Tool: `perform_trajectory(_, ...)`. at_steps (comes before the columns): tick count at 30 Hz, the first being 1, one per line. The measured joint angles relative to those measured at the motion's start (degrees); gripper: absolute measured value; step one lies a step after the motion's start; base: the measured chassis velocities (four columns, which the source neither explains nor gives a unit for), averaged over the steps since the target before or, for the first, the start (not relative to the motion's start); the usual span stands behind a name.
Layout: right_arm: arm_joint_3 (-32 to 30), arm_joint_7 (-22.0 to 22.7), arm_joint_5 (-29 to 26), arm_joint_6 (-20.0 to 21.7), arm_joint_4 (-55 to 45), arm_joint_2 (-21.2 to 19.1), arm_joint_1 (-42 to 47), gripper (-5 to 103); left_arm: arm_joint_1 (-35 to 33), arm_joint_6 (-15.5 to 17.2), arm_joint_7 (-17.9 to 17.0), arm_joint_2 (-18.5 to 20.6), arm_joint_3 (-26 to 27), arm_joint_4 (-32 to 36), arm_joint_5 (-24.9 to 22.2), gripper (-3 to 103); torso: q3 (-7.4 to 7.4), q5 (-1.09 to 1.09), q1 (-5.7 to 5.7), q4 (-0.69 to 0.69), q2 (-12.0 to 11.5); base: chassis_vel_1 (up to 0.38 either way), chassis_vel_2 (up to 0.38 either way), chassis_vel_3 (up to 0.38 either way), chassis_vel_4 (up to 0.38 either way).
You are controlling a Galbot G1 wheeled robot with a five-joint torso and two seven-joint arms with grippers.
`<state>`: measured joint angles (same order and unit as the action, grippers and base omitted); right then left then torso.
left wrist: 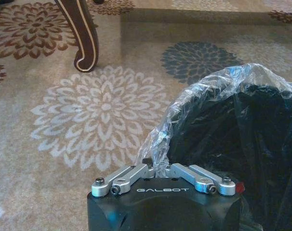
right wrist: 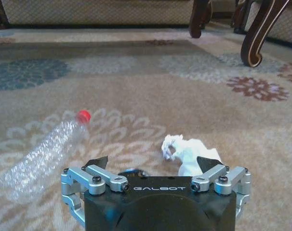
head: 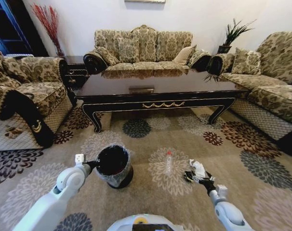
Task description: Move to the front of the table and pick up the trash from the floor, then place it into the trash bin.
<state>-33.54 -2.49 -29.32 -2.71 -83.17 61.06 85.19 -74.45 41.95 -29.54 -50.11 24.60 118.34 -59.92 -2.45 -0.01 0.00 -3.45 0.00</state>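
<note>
Right gripper (right wrist: 155, 166), jaws spread, straddles crumpled paper (right wrist: 187, 153): light, soft, easily pinched mid-wad. Left gripper (left wrist: 158, 168) clamps the bin (left wrist: 242, 139) rim.

Quick count: one worktop (head: 155, 89), one trash bin (head: 114, 166), one clear bottle (head: 168, 162) with a red cap, one crumpled white paper (right wrist: 187, 153), three sofas, two plants, two grippers.

Patterned sofas (head: 143, 45) ring the room beside a potted plant (head: 231, 36).
</note>
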Motion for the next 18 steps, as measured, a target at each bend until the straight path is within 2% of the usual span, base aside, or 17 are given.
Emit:
perform_trajectory(8,3.19,-0.94,0.26,-0.91,6.22,0.02,-4.63,100,-0.24,0.24,-2.53,-0.07,-0.89,1.09,-1.48,3,0.00,0.01,0.00,0.01,0.00,0.000,0.000,0.000,0.000)
perform_trajectory(18,5.35,-0.98,0.42,-1.77,13.18,0.35,-7.78,100,-0.07,0.26,-3.39,0.16,-1.53,1.39,-2.20,3,0.00,0.01,0.00,-0.01,0.00,0.000,0.000,0.000,0.000)
